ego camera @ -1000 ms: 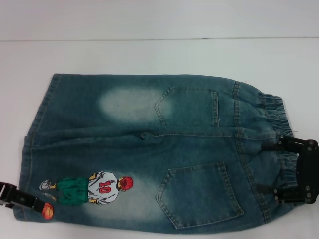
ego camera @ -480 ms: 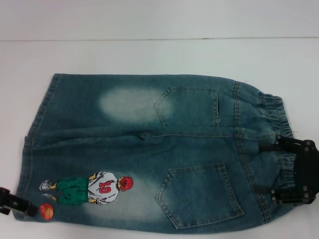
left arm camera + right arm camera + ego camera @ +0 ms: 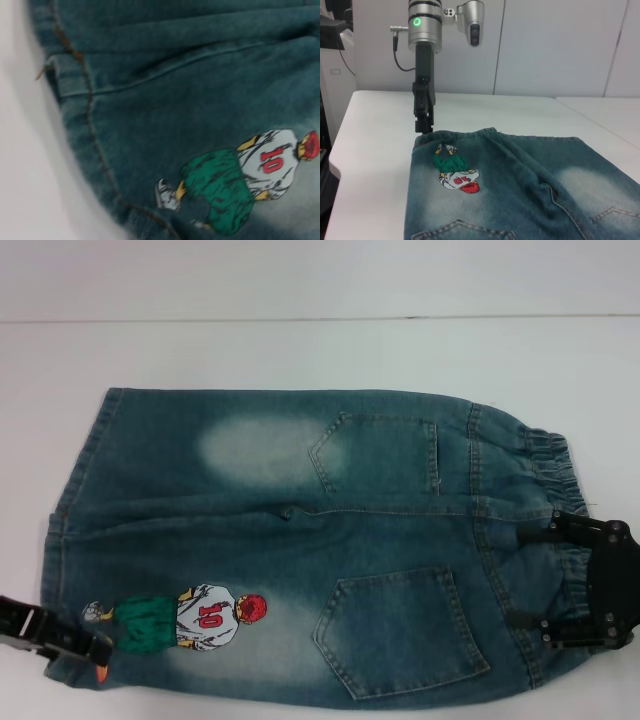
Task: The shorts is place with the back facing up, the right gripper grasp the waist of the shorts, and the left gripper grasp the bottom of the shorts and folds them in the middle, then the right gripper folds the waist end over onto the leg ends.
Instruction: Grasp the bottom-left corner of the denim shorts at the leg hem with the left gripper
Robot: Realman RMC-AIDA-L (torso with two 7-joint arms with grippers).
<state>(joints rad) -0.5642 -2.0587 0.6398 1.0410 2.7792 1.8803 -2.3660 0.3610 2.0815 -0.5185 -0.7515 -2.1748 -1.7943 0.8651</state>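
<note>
**Shorts flat, back up; both grippers at their ends, fold not started**

The table (image 3: 300, 350) is white; the shorts (image 3: 300, 540) lie flat on it, back pockets up, leg ends (image 3: 62, 540) toward the robot's left, the waist of the shorts (image 3: 555, 490) toward its right.

Handling, my read: denim is soft and floppy but thick, heavier than a tee; it will sag between two grip points, so lift both ends together. Seams and the gathered elastic band are the bulkiest, least slippery bites; take the waist at the ruffle and the leg at the stitched hem, not the thin mid-panel. Nothing fragile.

The right gripper (image 3: 545, 580) sits over the near half of the waistband, fingers spread wide apart and hovering above the ruffle, nothing clamped yet.

The left gripper (image 3: 95, 652) is at the near hem corner by the footballer print (image 3: 195, 618); the right wrist view shows it (image 3: 423, 127) standing upright right at the hem edge; jaw state I cannot tell.

Hidden or unclear:
- the orange basketball patch (image 3: 103, 674) is mostly covered by the left gripper;
- the left wrist view shows only hem, seam and print, none of its own fingers;
- the near edge of the shorts runs to the frame bottom in the head view; probably flat, not confirmed.
</note>
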